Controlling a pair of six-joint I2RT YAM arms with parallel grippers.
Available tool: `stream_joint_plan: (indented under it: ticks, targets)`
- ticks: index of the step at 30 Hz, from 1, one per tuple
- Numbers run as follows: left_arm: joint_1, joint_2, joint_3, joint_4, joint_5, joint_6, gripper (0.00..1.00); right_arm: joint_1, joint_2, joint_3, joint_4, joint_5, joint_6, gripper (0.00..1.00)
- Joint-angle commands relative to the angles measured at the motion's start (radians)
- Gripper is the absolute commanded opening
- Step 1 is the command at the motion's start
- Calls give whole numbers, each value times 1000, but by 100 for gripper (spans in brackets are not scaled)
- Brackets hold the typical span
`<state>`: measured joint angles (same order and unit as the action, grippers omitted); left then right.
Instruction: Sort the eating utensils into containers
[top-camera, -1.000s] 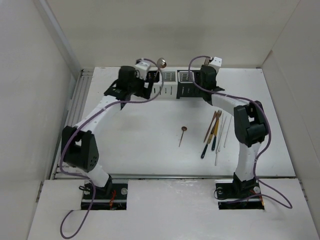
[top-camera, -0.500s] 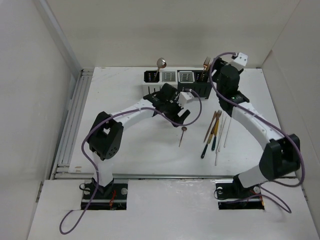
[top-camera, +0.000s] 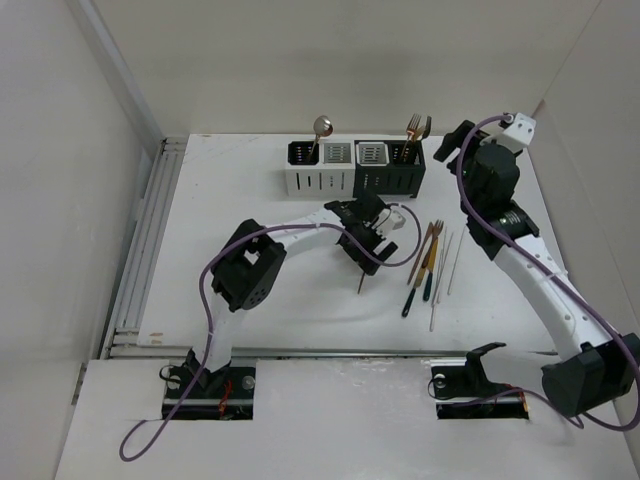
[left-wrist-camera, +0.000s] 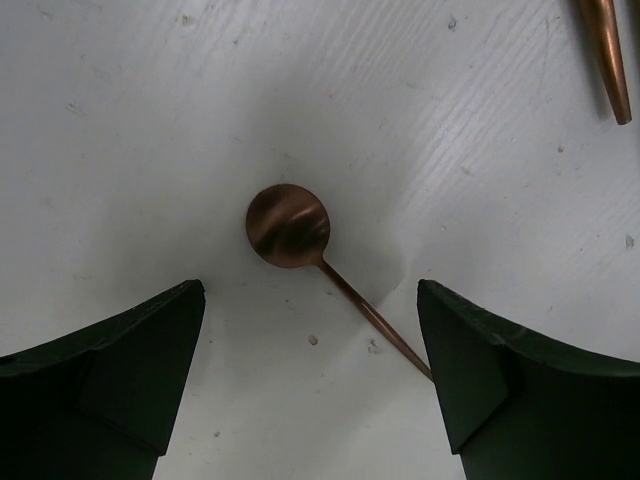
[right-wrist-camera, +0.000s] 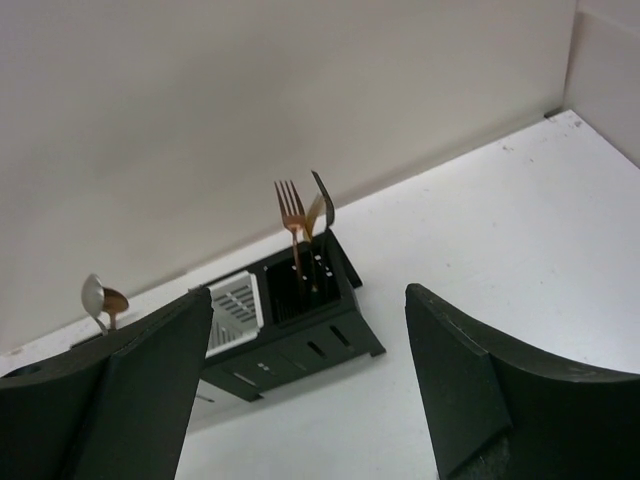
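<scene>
The containers (top-camera: 338, 178) stand in a row at the back, black at both ends and white between. Two spoons (top-camera: 322, 126) stand in the left black one and forks (top-camera: 417, 127) in the right black one (right-wrist-camera: 305, 290). A copper spoon (left-wrist-camera: 288, 225) lies on the table. My left gripper (left-wrist-camera: 312, 380) is open just above it, with the bowl ahead of the jaws and the handle running toward the right finger. From above, the left gripper (top-camera: 365, 250) covers the spoon's bowl. My right gripper (right-wrist-camera: 310, 390) (top-camera: 447, 146) is open and empty, raised to the right of the containers.
Several loose utensils (top-camera: 430, 265), copper, silver and black-handled, lie in a bunch on the table right of the copper spoon. A copper tip (left-wrist-camera: 607, 55) of one shows at the top right of the left wrist view. White walls close in the table's sides and back.
My left arm swung from the containers down to the copper spoon on the table. My right arm drew back to the right from the right black container, where forks now stand.
</scene>
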<state>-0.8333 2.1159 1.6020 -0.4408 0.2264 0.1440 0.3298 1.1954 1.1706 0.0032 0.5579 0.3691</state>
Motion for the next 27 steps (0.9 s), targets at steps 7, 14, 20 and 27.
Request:
stream_joint_plan:
  ticks: [7,14,20,27]
  targets:
    - [-55,-1,-13,-70,-35,-32,62,9,-56,-29,-40,5,-59,83]
    - [-50,127,50,-82,-67,-11,0,9,-74,-29,-49,34,-101,83]
    - [40,23,42,-62,-76,18,0,9,-63,0,-49,45,-145,83]
    - [195,-258,159,77,-101,128,0,-75,50,43,-40,-241,-170,87]
